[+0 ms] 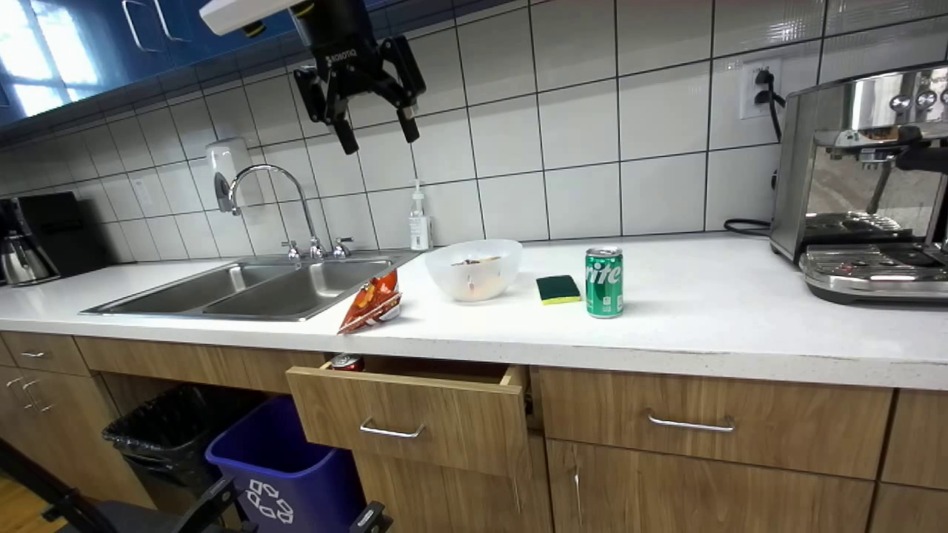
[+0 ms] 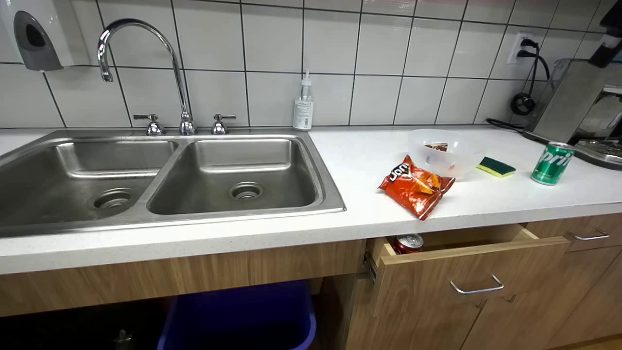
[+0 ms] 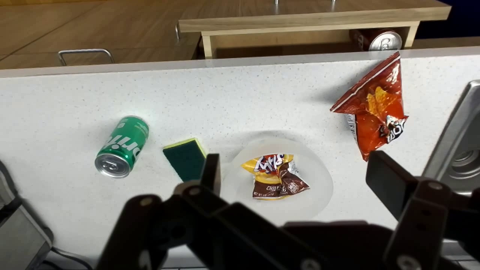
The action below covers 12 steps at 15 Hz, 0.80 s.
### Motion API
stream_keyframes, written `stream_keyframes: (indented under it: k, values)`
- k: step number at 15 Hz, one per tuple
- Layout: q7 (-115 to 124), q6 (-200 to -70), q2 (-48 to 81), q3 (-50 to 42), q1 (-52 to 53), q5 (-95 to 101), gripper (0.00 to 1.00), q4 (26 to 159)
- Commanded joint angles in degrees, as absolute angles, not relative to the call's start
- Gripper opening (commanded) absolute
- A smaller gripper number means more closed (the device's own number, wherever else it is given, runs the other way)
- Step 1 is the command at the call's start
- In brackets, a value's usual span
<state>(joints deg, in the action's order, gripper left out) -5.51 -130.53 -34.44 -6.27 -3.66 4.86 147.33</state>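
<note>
My gripper (image 1: 378, 133) is open and empty, high above the counter. In the wrist view its fingers (image 3: 296, 176) stand apart on either side of a translucent bowl (image 3: 318, 191). A yellow and brown chip bag (image 3: 275, 176) lies in the bowl. An orange chip bag (image 3: 378, 108) lies on the counter beside the bowl, towards the sink. A green and yellow sponge (image 3: 185, 159) and a green soda can (image 3: 123, 146) lie to the bowl's other side; the can stands upright in both exterior views (image 1: 604, 283) (image 2: 552, 164). In an exterior view only a dark finger part (image 2: 606, 51) shows.
A drawer (image 1: 407, 414) below the counter is pulled open, with a red can (image 2: 409, 243) inside. A double sink (image 2: 335, 194) with a tall faucet (image 2: 177, 73), a soap bottle (image 2: 303, 107), an espresso machine (image 1: 874, 185), blue upper cabinets (image 1: 89, 44) and a blue bin (image 1: 296, 474) are around.
</note>
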Motion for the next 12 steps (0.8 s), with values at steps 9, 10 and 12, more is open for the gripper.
stream_keyframes:
  k: [9,10,12]
  values:
    - [-0.6,-138.7,-35.6,-4.1,-4.9,5.0,1.00,153.9]
    - [-0.3,-139.4,-35.5,-3.8,-5.0,5.1,1.00,154.5]
    - [0.1,-140.2,-35.4,-3.5,-5.0,5.2,1.00,155.4]
